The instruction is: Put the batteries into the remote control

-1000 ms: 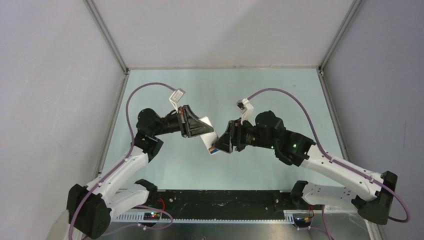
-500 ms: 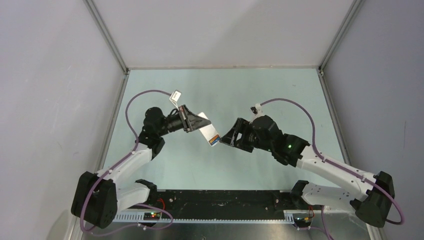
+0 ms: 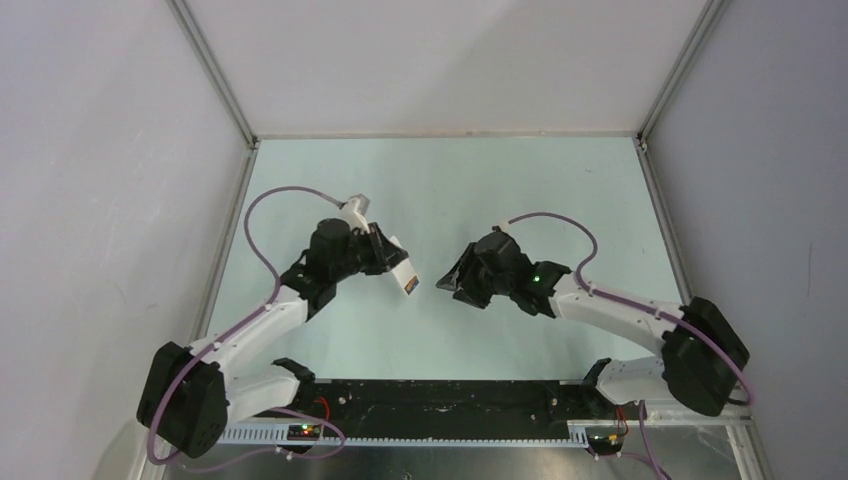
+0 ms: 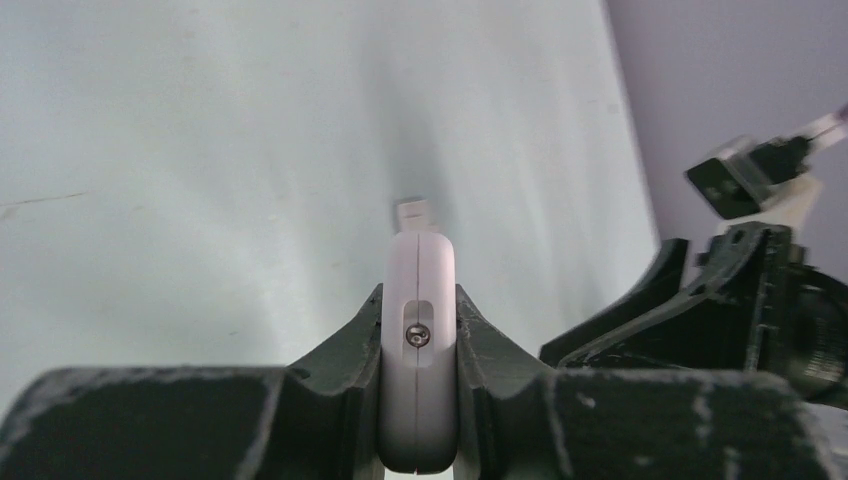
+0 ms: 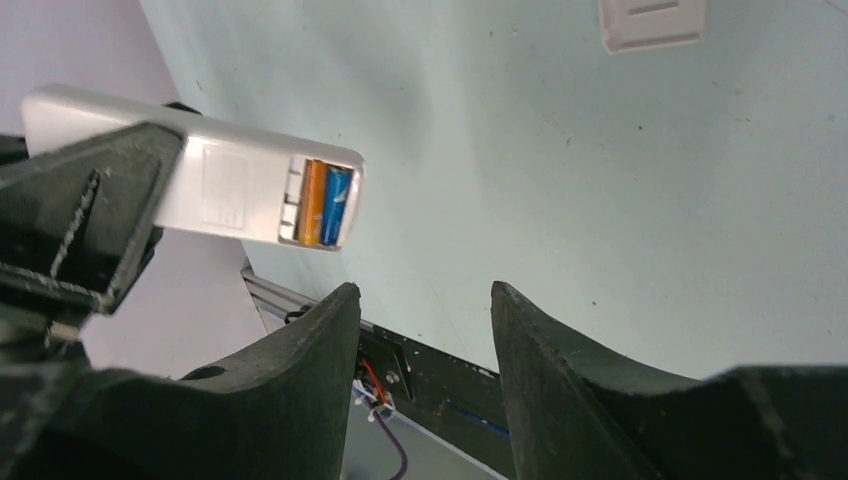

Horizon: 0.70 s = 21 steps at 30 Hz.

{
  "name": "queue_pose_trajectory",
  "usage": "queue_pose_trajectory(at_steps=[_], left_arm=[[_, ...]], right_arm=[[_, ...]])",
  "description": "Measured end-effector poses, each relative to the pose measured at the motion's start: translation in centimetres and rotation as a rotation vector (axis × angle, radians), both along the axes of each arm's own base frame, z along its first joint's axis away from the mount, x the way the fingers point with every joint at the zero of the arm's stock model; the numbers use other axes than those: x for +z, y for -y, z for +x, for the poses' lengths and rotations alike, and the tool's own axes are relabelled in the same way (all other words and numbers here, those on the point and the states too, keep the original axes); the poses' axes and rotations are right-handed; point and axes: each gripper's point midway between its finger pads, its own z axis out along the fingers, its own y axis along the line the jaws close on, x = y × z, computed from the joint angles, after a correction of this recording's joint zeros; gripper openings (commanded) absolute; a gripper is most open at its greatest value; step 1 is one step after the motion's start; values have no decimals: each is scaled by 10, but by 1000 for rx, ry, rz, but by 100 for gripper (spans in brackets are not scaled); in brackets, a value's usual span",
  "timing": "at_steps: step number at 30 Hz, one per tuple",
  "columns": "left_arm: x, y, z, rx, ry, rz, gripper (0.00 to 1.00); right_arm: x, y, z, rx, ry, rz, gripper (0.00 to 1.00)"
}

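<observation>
Backed away since a second ago, right gripper (image 5: 422, 300) hangs with jaws spread and empty. Left gripper (image 4: 418, 300) is clenched on one end of the small white rectangular plastic remote control (image 5: 230, 185), held above the pale green table (image 3: 450, 180). The remote's long axis points at the right gripper, open bay end first. A slim orange battery (image 5: 313, 203) and a slim blue battery (image 5: 336, 206) lie side by side inside. Button face hidden. Small white flat plastic piece (image 5: 652, 22) is cut off at the frame top. A gap separates remote tip and right fingers.

The remote control (image 5: 235, 190) is smooth white plastic. The batteries (image 5: 326, 205) look shiny. The table (image 5: 560, 150) is dull, with small specks. The fingers (image 5: 580, 400) of the right gripper (image 5: 422, 295) are grainy and black.
</observation>
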Motion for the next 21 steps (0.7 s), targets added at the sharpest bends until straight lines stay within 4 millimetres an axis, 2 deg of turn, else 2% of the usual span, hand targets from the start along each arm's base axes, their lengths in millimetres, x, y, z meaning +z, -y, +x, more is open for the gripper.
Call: queue_pose_trajectory(at_steps=[3,6,10,13,18,21], left_arm=[[1,11,-6,-16,21,113,0],[20,25,-3,-24,93,201,0],[29,31,-1,-6,150,286,0],[18,29,-3,2,156,375,0],[-14,33,-13,-29,143,550,0],[-22,30,-13,-22,139,605,0]], right_arm=[[-14,-11,5,3,-33,11,53],[-27,-17,8,4,-64,16,54],[-37,-22,10,5,-87,23,56],[-40,-25,13,6,-92,31,56],[-46,-25,13,1,-103,23,55],[-48,-23,13,-5,-105,9,54]])
